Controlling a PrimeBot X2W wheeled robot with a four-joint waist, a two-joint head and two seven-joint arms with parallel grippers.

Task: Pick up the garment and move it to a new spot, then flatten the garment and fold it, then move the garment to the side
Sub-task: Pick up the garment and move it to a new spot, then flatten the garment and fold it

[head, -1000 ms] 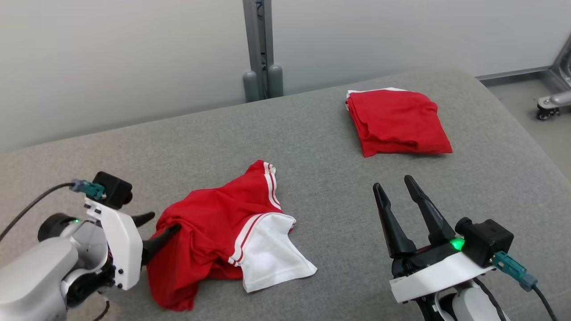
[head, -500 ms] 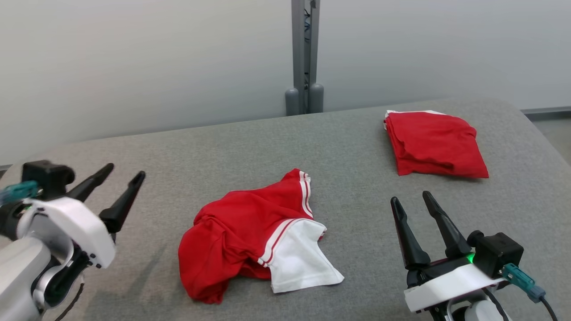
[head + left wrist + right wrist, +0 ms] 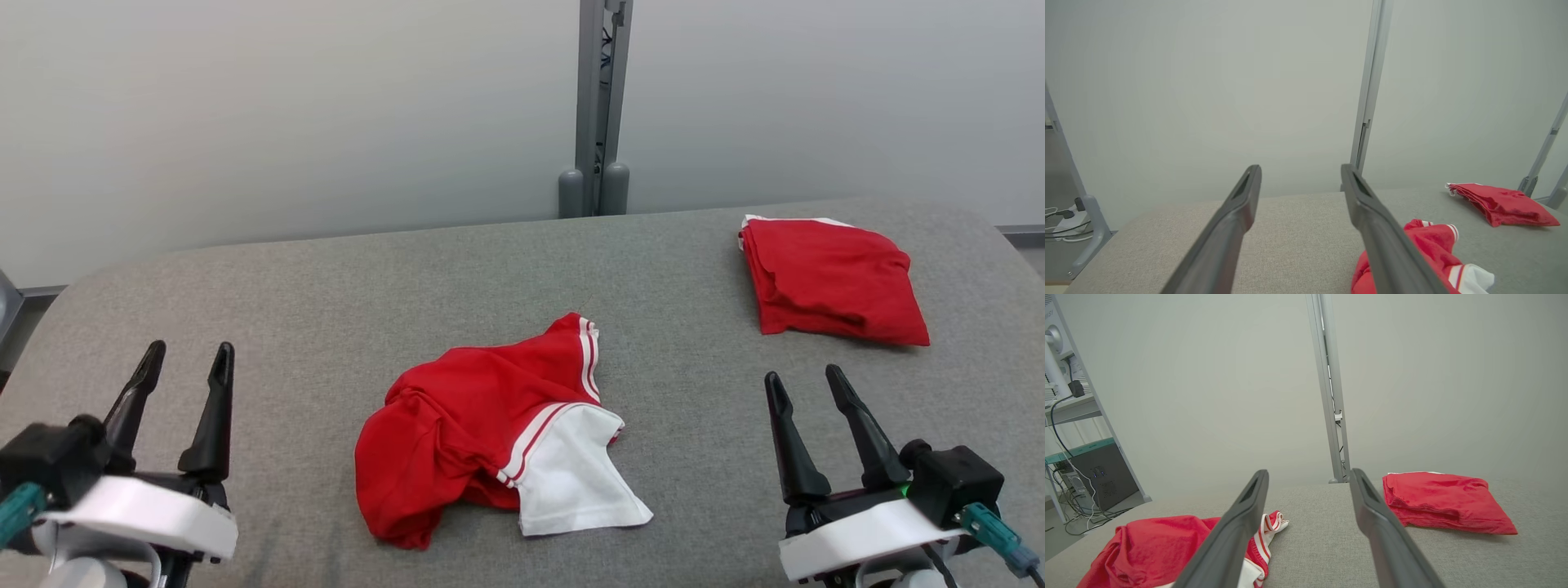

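Note:
A crumpled red garment (image 3: 482,441) with white stripes and a white panel lies in a heap at the middle of the grey padded table (image 3: 326,302). It also appears in the left wrist view as the garment (image 3: 1429,253) and in the right wrist view as the garment (image 3: 1155,547). My left gripper (image 3: 186,363) hovers open at the lower left, well clear of the cloth. My right gripper (image 3: 807,388) stands open at the lower right, also apart from it. Nothing sits between either pair of fingers.
A second red garment, folded (image 3: 829,278), lies at the table's far right; the folded garment (image 3: 1441,502) shows in the right wrist view too. A grey metal post (image 3: 600,106) rises behind the table's back edge. A desk with cables (image 3: 1077,457) stands off to one side.
The left gripper has lifted away from the crumpled garment and drawn back to the lower left, fingers now pointing up. The head camera has shifted, so the whole scene sits further right.

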